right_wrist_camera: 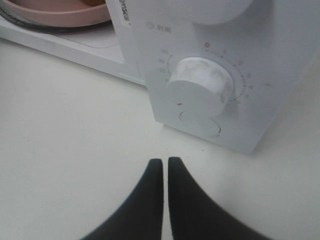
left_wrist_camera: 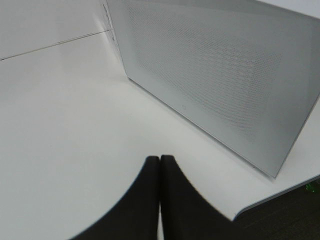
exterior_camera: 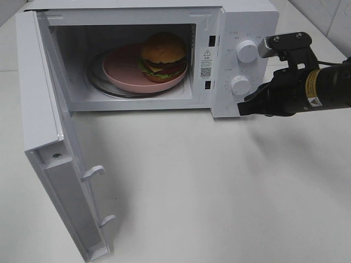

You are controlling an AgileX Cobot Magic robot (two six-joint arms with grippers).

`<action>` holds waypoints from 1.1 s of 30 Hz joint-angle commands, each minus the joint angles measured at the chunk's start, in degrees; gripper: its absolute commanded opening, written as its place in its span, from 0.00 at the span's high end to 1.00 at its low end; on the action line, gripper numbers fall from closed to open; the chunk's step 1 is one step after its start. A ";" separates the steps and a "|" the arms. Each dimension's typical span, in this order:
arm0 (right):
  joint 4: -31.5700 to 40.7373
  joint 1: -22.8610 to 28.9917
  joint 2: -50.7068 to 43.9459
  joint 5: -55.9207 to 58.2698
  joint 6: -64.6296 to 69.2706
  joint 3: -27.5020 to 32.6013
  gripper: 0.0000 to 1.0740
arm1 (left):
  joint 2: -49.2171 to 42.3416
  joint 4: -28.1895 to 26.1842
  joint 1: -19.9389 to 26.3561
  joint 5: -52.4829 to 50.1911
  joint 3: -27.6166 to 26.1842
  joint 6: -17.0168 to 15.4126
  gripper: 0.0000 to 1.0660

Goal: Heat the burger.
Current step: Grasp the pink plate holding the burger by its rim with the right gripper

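One burger (exterior_camera: 163, 55) is noted upper centre of the high view, inside the open microwave (exterior_camera: 247, 22) — set upright, bun on top, layers stacked. It is round, so no long axis can be given. It is carried on the right part of one pink plate (exterior_camera: 123, 74). Two knobs (exterior_camera: 247, 51) are counted, and one door (exterior_camera: 60, 181) is swung out at lower left. Right gripper (right_wrist_camera: 162, 161) — jaws brought together, nothing held, near the lower knob (right_wrist_camera: 200, 85). Left gripper (left_wrist_camera: 159, 157) is likewise closed and empty.
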 commanded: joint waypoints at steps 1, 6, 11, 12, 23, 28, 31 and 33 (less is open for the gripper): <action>-7.39 -0.06 -2.92 2.35 7.96 -0.06 0.96 | -1.09 0.00 0.06 -0.74 0.11 -0.23 1.00; -20.97 -0.06 -4.98 2.81 19.19 -0.06 0.96 | -1.09 0.00 0.06 -0.74 0.11 -0.23 1.00; -27.96 -0.06 -5.16 4.18 20.40 -0.06 0.96 | -1.09 0.00 0.06 -0.74 0.11 -0.23 1.00; -30.42 -0.06 -5.39 6.30 20.40 -0.06 0.96 | -1.09 0.00 0.06 -0.74 0.11 -0.23 1.00; -27.44 -0.06 -5.44 21.49 20.40 -0.06 0.95 | -1.09 0.00 0.06 -0.74 0.11 -0.23 1.00; -17.82 -0.06 -5.44 28.42 16.21 -0.06 0.95 | -1.09 0.00 0.06 -0.74 0.11 -0.23 1.00; -0.23 -0.06 -5.44 30.65 1.43 -0.11 0.95 | -1.09 0.00 0.06 -0.74 0.11 -0.23 1.00; 12.72 -0.06 -5.44 31.40 -10.31 -0.23 0.95 | -1.09 0.00 0.06 -0.74 0.11 -0.23 1.00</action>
